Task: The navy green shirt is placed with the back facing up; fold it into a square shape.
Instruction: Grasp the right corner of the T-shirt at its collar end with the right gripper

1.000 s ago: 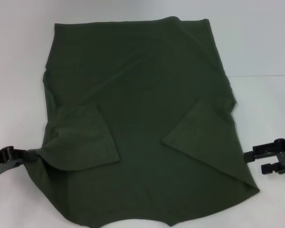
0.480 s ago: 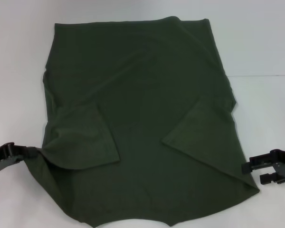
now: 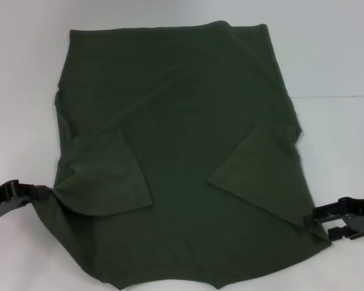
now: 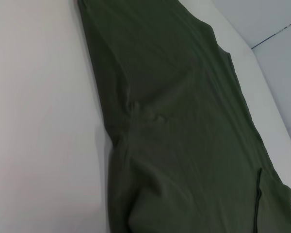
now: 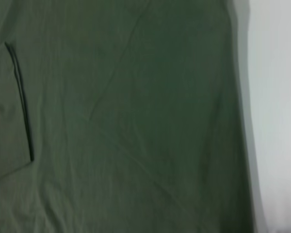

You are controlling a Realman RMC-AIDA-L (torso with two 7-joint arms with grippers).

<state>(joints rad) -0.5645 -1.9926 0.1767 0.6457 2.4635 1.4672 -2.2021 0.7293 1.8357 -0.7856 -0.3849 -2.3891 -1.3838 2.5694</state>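
Left gripper point(image 3: 39, 194) pinching left edge of navy green shirt point(image 3: 182, 151). Right gripper point(image 3: 312, 218) spread, touching shirt's right edge. Shirt flat on white worktop point(image 3: 340, 54), both sleeves folded inward, between grippers.

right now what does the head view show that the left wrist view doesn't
Only the head view shows the left gripper at the navy green shirt's left edge, the right gripper at its right edge, and both sleeves folded inward. Only the left wrist view shows close-up puckers along one long edge of the cloth. Both show the shirt lying flat on the white table.
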